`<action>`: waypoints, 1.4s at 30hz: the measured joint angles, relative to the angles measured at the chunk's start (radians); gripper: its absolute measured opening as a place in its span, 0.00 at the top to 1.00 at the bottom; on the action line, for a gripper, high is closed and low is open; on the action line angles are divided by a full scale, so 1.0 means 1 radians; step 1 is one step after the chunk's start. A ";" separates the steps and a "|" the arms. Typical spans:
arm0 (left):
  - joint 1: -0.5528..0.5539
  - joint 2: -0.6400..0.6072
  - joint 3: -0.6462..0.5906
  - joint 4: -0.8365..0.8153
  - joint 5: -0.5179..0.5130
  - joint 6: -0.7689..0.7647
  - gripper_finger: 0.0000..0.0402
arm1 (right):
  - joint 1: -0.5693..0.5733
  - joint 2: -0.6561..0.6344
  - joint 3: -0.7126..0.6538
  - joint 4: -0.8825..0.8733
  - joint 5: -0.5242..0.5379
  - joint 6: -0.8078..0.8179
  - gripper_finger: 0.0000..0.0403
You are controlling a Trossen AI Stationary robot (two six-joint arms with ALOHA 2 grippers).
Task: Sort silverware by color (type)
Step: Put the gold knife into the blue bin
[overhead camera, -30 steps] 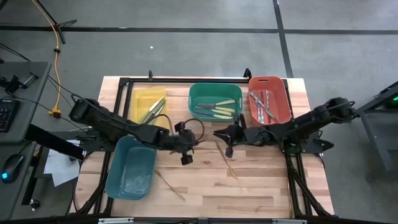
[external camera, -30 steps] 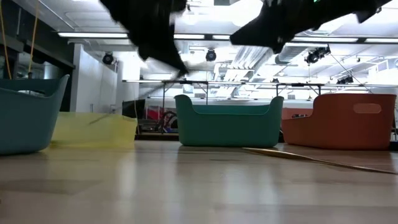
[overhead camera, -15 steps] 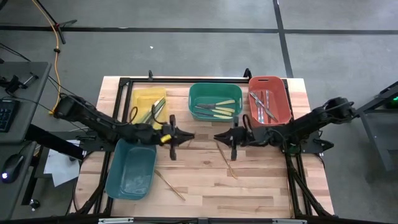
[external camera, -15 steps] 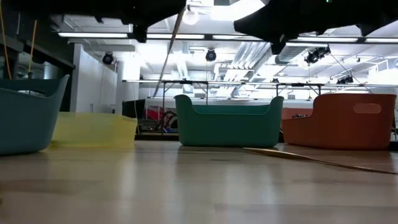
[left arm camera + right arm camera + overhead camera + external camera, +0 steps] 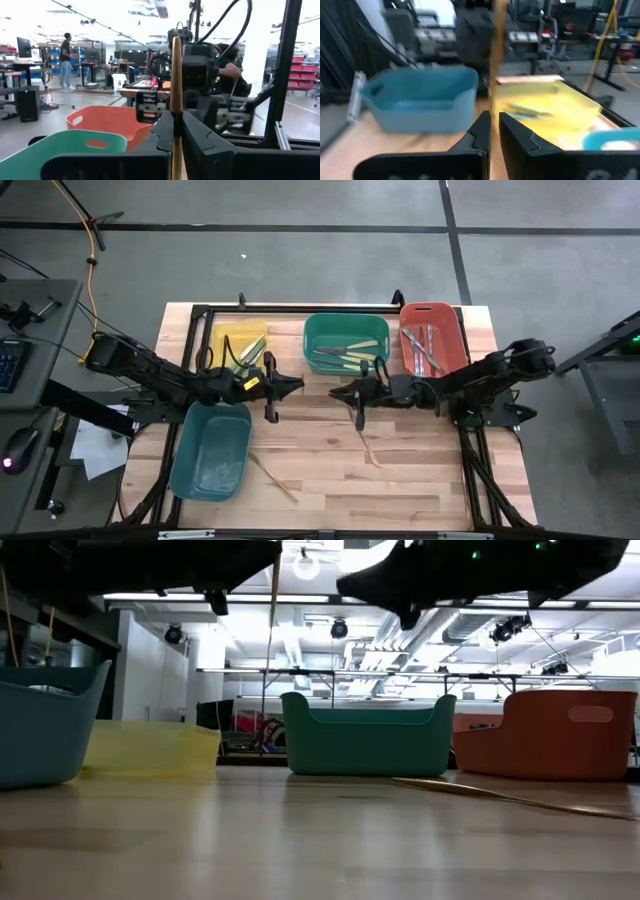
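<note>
the wooden table (image 5: pixel 420 480) is occupied by four bins. the teal bin (image 5: pixel 212 448) at the left front appears to hold nothing; no utensil can be made out in it. the green bin (image 5: pixel 346 342) already holds several yellow-handled pieces, the red bin (image 5: pixel 432 338) a cluster of silver-grey ones, and the yellow bin (image 5: pixel 238 350) a few green-handled ones, so most of the sorting is judged to be done.

the left gripper (image 5: pixel 268 387) is held above the table just beside the yellow bin, its fingers clamped on a thin tan wooden utensil (image 5: pixel 175 75) that stands upright between them. the right gripper (image 5: pixel 360 393) is poised facing it over the table's middle, closed but holding nothing.

two wooden pieces are left lying on the table: one (image 5: pixel 366 438) near the middle and one (image 5: pixel 272 476) towards the front, just beside the teal bin. these, and the one held, remain to be placed.
</note>
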 joint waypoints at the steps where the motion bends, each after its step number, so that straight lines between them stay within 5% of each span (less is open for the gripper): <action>1: 0.004 -0.001 0.000 -0.003 0.010 0.003 1.00 | -0.007 0.000 0.003 -0.021 0.001 -0.008 0.95; 7: 0.005 0.000 0.001 -0.028 0.020 0.006 1.00 | -0.032 0.025 0.023 -0.049 0.004 0.007 0.93; 18: 0.005 0.000 0.001 -0.045 0.019 0.009 1.00 | -0.033 0.033 0.022 -0.058 0.021 -0.047 0.71; 29: -0.016 0.000 0.001 -0.055 0.019 0.007 1.00 | -0.033 0.033 0.022 -0.071 0.021 -0.061 0.71; 35: -0.052 -0.031 0.001 -0.062 0.117 0.077 1.00 | -0.033 0.033 0.022 -0.096 0.021 -0.069 0.71; 39: -0.104 -0.140 0.020 -0.248 0.122 0.110 1.00 | -0.033 0.033 0.022 -0.096 0.021 -0.082 0.71; 42: -0.153 -0.262 0.119 -0.645 0.118 0.104 1.00 | -0.033 0.033 0.022 -0.096 0.021 -0.079 0.71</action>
